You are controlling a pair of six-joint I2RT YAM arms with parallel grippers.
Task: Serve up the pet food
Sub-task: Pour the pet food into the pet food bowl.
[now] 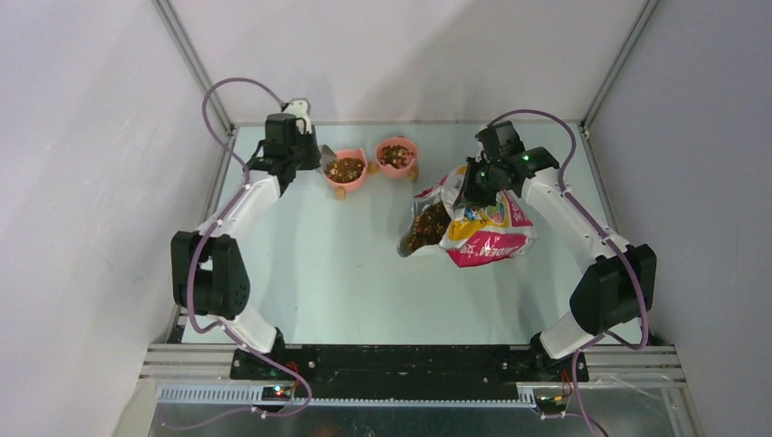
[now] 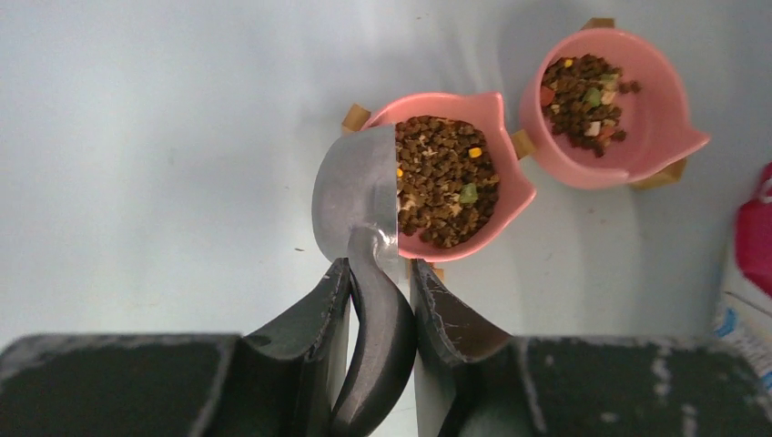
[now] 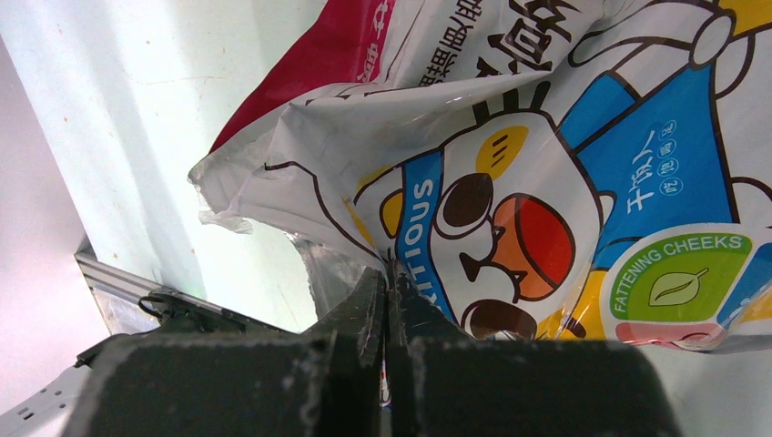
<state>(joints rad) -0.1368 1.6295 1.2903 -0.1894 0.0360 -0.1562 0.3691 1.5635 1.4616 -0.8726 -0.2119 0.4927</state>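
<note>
Pet food (image 2: 444,187), tiny brown pellets heaped in pink bowl (image 2: 517,193)

So, all counted up: two pink bowls (image 2: 514,187) (image 2: 592,168), one printed bag (image 1: 482,232), one metal scoop (image 2: 355,196) and two grippers (image 2: 380,269) (image 3: 387,282) are seen.

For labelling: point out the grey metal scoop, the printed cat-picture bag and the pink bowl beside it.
Grey metal scoop (image 2: 353,196): left wrist view, blade.
Printed cat-picture bag (image 1: 487,235): top external view, front panel.
Pink bowl (image 2: 451,103): left wrist view, rim.
</note>
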